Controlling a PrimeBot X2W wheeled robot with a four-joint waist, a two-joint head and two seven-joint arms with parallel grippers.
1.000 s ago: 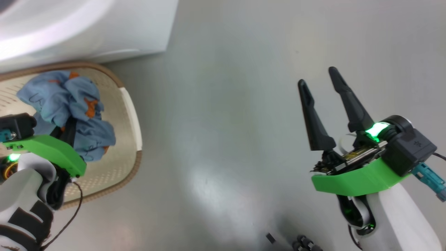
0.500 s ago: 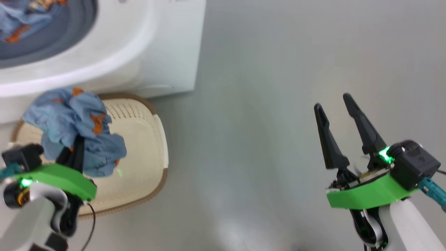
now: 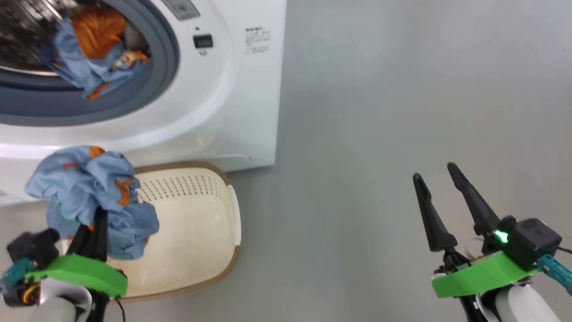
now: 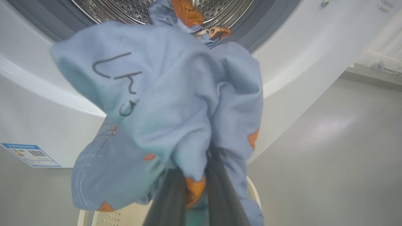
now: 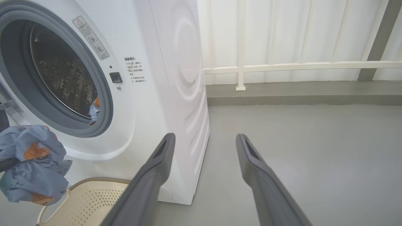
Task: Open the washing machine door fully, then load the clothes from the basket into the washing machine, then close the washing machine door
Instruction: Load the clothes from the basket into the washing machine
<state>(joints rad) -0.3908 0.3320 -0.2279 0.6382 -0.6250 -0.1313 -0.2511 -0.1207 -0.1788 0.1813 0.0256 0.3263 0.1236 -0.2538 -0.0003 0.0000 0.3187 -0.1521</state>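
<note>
My left pincer [image 3: 94, 223] pinches a blue garment [image 3: 89, 188] over the cream basket [image 3: 192, 250]; a second garment [image 3: 85, 62] lies in the washer drum [image 3: 27, 27]. My right pincer [image 3: 434, 171] stands spread.

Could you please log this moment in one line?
left gripper: shut on garment over basket | right gripper: open | second garment: in drum

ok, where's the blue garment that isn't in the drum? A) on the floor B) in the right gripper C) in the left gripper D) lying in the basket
C: the left gripper is shut on the garment, above the basket; the right gripper is open and empty.
</note>
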